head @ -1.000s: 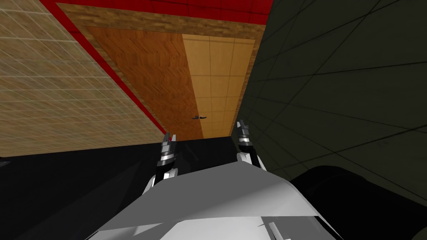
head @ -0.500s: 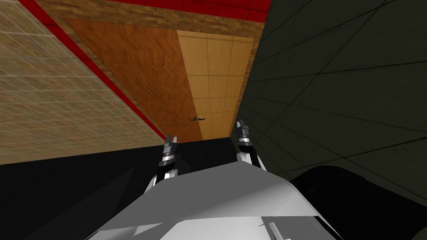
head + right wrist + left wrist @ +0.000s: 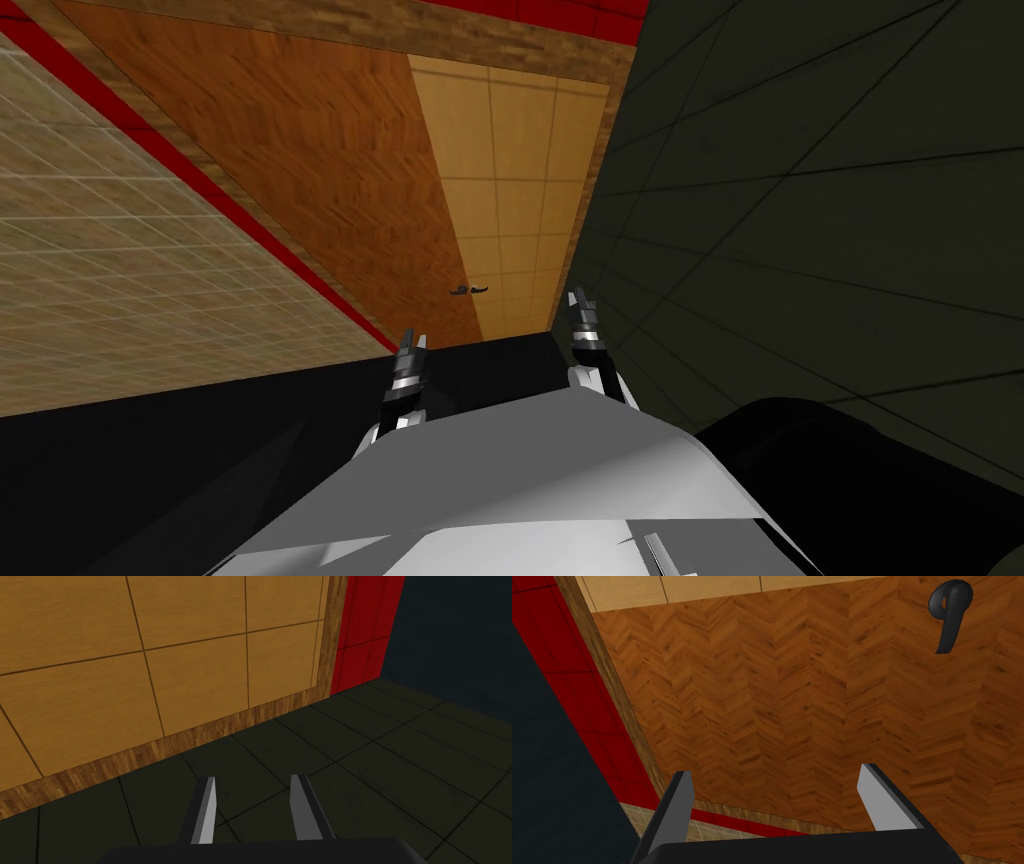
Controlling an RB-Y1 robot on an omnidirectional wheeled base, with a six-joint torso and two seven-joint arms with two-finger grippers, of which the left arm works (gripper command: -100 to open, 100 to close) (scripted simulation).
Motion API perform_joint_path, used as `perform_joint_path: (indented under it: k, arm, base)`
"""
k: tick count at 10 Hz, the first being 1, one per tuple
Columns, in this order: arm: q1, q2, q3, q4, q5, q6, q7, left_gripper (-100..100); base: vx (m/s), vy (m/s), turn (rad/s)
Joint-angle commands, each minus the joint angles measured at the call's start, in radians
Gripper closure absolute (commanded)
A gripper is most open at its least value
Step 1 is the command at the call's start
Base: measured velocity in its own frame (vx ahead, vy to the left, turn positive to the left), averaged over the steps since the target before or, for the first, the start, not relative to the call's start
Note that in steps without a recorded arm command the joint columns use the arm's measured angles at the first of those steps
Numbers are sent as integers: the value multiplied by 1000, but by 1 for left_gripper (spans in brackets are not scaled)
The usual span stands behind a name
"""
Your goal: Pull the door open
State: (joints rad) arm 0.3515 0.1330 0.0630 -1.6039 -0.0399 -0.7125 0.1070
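Two grippers are raised in front of the door handle (image 3: 951, 621), a small dark lever on the door's herringbone wood leaf (image 3: 792, 701), close to where that leaf meets a paler panelled surface (image 3: 520, 180). The left gripper (image 3: 413, 338) is on the herringbone side of the handle, near it but clearly apart. Its fingers (image 3: 679, 801) are spread wide with nothing between them, and they point at bare wood beside the lever rather than at the lever. The right gripper (image 3: 577, 296) is on the paler side of the handle and also apart from it. Its fingers (image 3: 207, 811) are parted by a narrower gap and hold nothing. It points past the handle to the wooden frame strip (image 3: 150, 753) and the dark tiled side wall. Beyond the frame, further still from the handle, there is a red wall band (image 3: 357, 626).
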Motion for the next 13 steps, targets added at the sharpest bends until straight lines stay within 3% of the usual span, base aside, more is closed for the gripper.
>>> perform_joint_path:
  k: [1, 13]
  arm:
    - [-11, 6, 3, 39, 5, -4, 6, -100]
    - [-84, 44, 24, 317, 39, -41, 44, -100]
  base:
    - [119, -6, -56]
    - [100, 4, -59]
